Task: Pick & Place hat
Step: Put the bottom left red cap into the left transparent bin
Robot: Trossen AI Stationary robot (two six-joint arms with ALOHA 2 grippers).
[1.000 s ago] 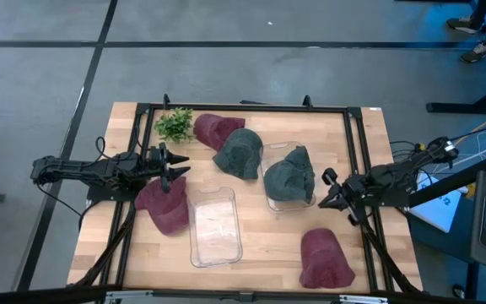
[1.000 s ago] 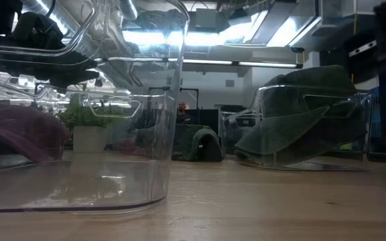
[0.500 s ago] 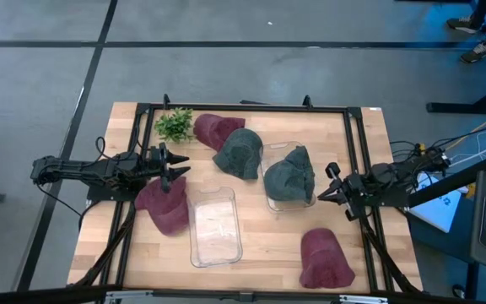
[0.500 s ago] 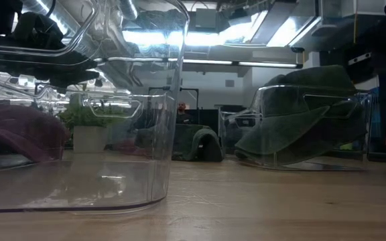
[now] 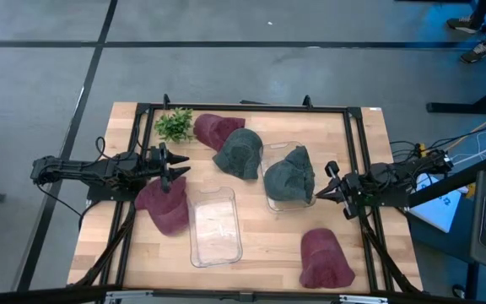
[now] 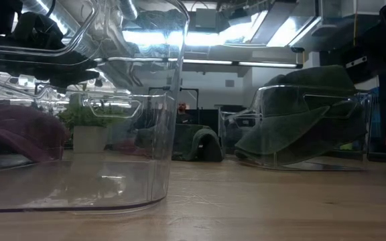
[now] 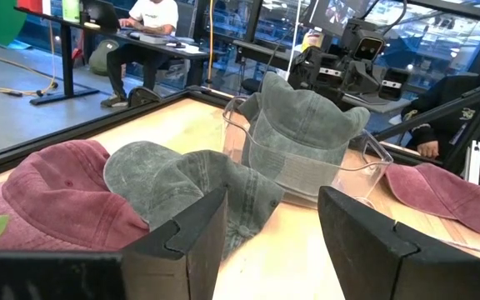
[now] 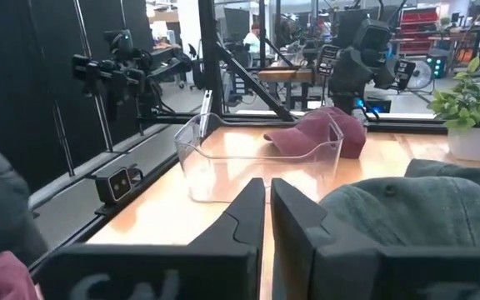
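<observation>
Left gripper [image 5: 174, 166] sits over the table's left side, fingers [image 7: 361, 225] spread apart, nothing between them. Just under and beside its tips lies a maroon hat [image 5: 164, 206], flat on the wooden table [image 5: 264, 232]. Whether the tips touch the cloth cannot be told.

Ahead of the left gripper, toward table centre: a grey-green hat [image 5: 240, 153] loose on the wood, and close behind it a second maroon hat [image 5: 215, 128] next to a small potted plant [image 5: 175, 124]. In the left wrist view the grey-green hat [image 7: 192, 188] lies directly in front of the open fingers, with the maroon one [image 7: 57, 192] to its side.

An empty clear bin [image 5: 216, 224] stands just beside the left gripper's maroon hat, on the side toward the centre.

Right gripper [image 5: 331, 187] is at the table's right side, fingers [image 8: 247, 218] pressed nearly together, holding nothing. Directly in front of its tips stands a second clear bin [image 5: 296, 152] with a dark green hat [image 5: 289, 176] heaped in it, crown above the rim. Gripper and bin look close but apart.

Beside the right gripper, toward the near edge, a third maroon hat [image 5: 322, 257] rests on the wood.

Low view: dark green hat [image 6: 300, 114] inside its bin; the empty bin [image 6: 79, 134] fills the foreground.

People sit at desks in the room beyond.
</observation>
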